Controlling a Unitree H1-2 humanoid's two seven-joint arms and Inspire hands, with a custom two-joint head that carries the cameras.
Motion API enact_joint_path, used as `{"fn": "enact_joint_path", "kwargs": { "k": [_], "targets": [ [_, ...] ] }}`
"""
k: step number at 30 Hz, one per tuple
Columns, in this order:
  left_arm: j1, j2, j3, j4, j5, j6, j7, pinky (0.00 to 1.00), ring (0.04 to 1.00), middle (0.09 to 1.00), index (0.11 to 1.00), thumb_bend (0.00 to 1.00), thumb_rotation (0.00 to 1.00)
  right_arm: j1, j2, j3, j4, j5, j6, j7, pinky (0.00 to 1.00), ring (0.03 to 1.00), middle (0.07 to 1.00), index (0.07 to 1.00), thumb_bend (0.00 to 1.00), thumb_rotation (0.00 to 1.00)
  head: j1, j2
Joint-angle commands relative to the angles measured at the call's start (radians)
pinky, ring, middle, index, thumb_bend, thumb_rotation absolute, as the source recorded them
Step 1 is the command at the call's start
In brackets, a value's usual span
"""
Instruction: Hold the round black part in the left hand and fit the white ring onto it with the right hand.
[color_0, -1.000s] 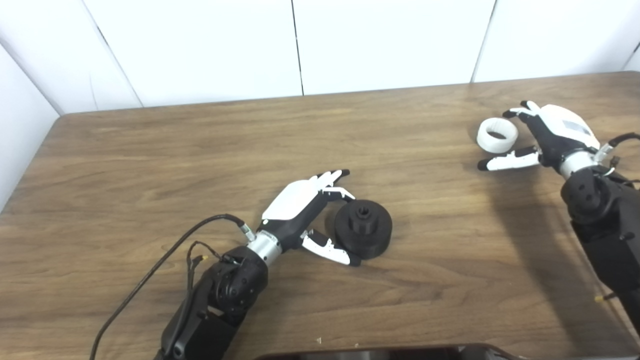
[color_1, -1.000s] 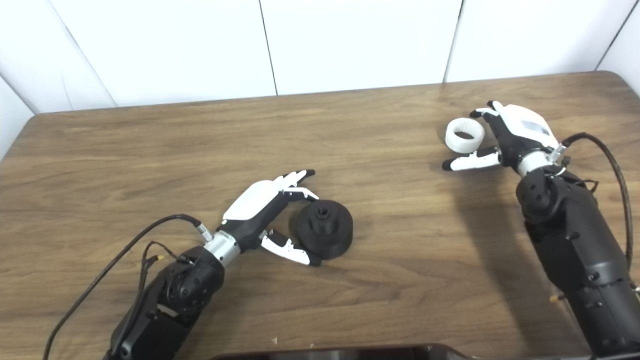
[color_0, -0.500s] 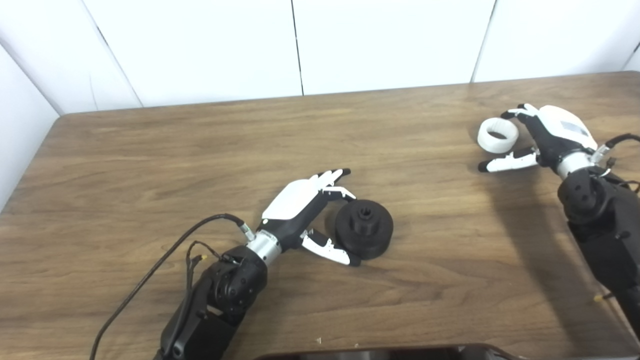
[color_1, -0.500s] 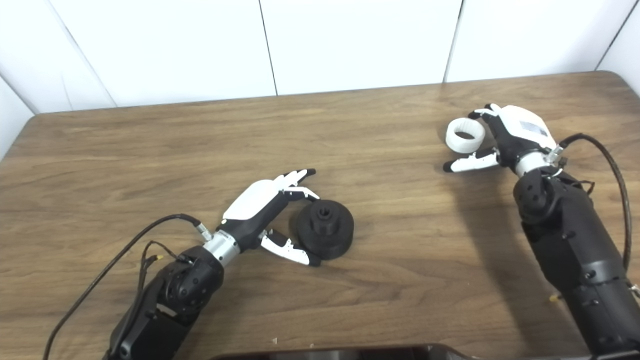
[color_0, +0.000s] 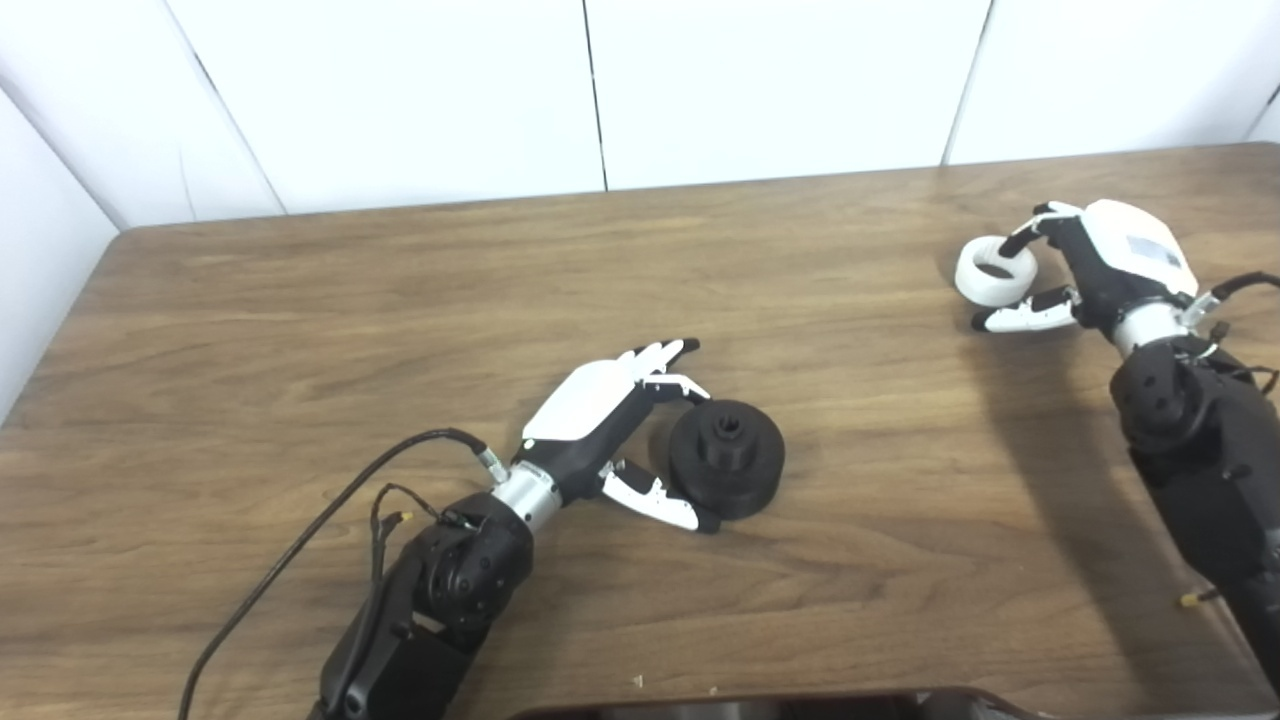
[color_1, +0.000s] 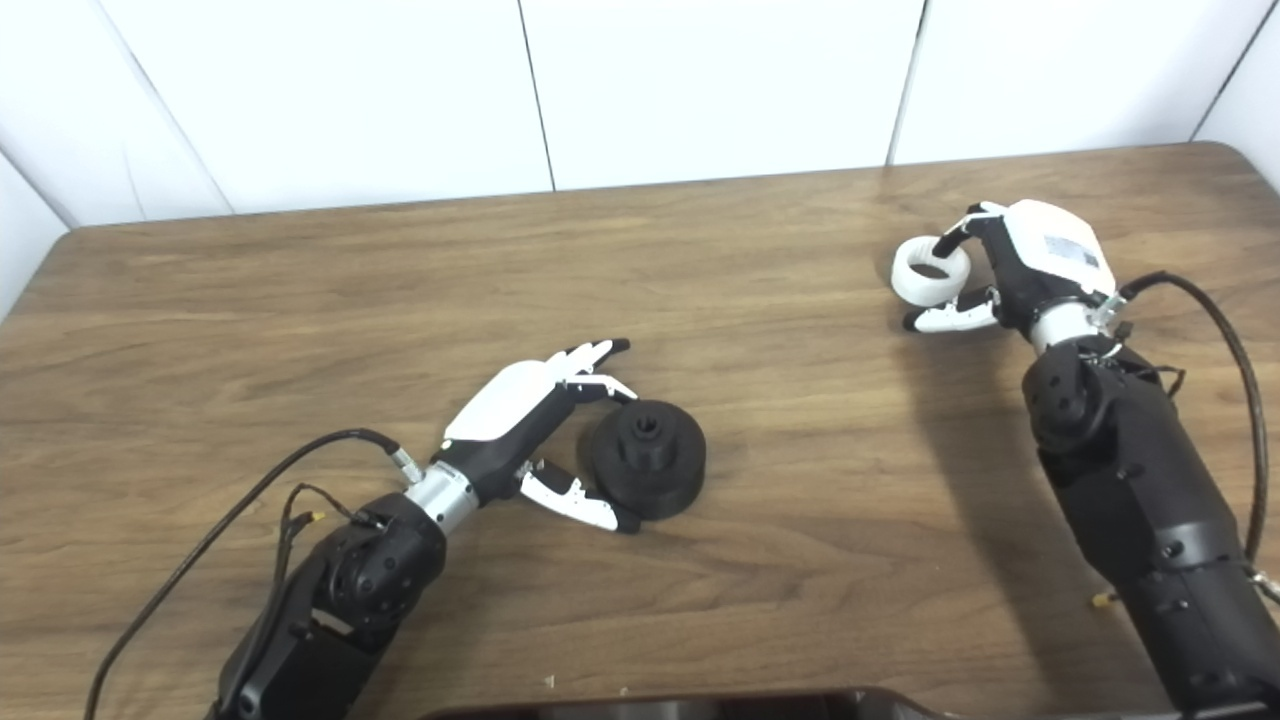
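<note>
The round black part lies on the wooden table, near the middle. My left hand is open around its left side. The fingers rest at its upper left edge and the thumb lies along its lower left edge. The white ring rests on the table at the far right. My right hand is closing, partly curled around the ring. Its fingertips touch the ring's far right rim. Its thumb lies just below the near rim.
A black cable trails from the left wrist across the table to the bottom left. A dark object's edge shows at the bottom of the picture. White wall panels stand behind the table's far edge.
My right hand's fingers have curled down onto the ring's far rim and its thumb has drawn in toward the ring. The ring, the black part and my left hand have not moved.
</note>
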Motion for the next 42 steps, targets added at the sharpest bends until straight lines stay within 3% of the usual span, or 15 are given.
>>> {"fn": "enact_joint_path", "kwargs": {
  "k": [1, 14, 19, 25, 32, 42],
  "targets": [
    [-0.029, 0.0, 0.016, -0.027, -0.008, -0.024, 0.014, 1.0, 1.0, 1.0, 0.637, 0.96, 0.37, -0.03, -0.007, -0.019, -0.021, 0.006, -0.042, -0.045, 0.69, 0.803, 0.881, 0.642, 0.77, 0.24, 0.001, 0.001],
    [-0.034, 0.001, 0.018, -0.022, -0.002, -0.026, 0.014, 1.0, 1.0, 1.0, 0.638, 0.95, 0.39, -0.025, -0.005, -0.025, -0.016, 0.023, -0.05, -0.06, 0.7, 0.798, 0.883, 0.664, 0.81, 0.24, 0.004, 0.001],
    [-0.04, 0.0, 0.022, -0.016, -0.006, -0.025, 0.014, 1.0, 1.0, 1.0, 0.637, 0.96, 0.36, -0.026, -0.017, -0.024, -0.022, 0.03, -0.057, -0.048, 0.68, 0.828, 0.914, 0.83, 0.91, 0.32, -0.004, -0.005],
    [-0.038, 0.014, 0.037, -0.026, -0.014, -0.02, 0.002, 1.0, 1.0, 1.0, 0.636, 0.97, 0.35, -0.049, -0.016, -0.005, -0.02, 0.021, -0.027, -0.011, 0.7, 0.862, 0.95, 0.896, 0.96, 0.4, -0.106, -0.006],
    [-0.032, 0.04, 0.06, -0.035, -0.03, -0.036, -0.011, 1.0, 1.0, 1.0, 0.639, 0.96, 0.35, -0.059, 0.008, 0.013, -0.033, -0.002, 0.015, 0.017, 0.73, 0.883, 0.96, 0.907, 0.99, 0.43, -0.237, -0.018],
    [-0.028, 0.059, 0.068, -0.023, -0.049, -0.062, -0.018, 1.0, 1.0, 1.0, 0.637, 0.95, 0.35, -0.061, 0.017, 0.02, -0.047, -0.023, 0.048, 0.02, 0.76, 0.89, 0.959, 0.902, 0.97, 0.42, -0.254, -0.021]
  ]
}}
